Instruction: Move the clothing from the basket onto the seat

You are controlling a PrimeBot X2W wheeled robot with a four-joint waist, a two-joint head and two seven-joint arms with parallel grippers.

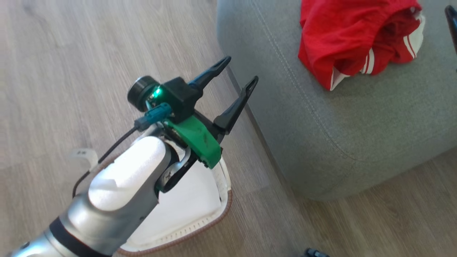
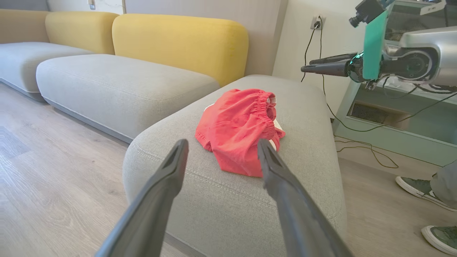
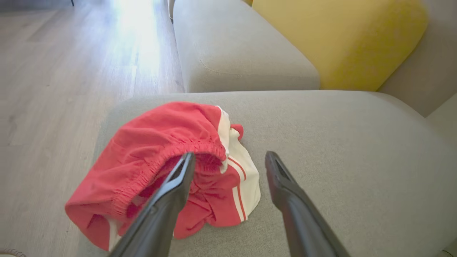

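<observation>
The clothing, red with white striped panels, lies crumpled on the grey seat. My left gripper hangs open over the floor between the basket and the seat's edge, holding nothing. The white basket with its brown rim sits on the floor under my left forearm, which hides much of it. In the left wrist view, the open left gripper points at the clothing from a distance. My right gripper is open above the seat, off to the side of the clothing. In the right wrist view, its left finger overlaps the waistband, gripping nothing.
More grey sofa sections with yellow backrests stand behind the seat. A person's green shoes are on the wooden floor right of the seat, near a pale green cabinet with loose black cables.
</observation>
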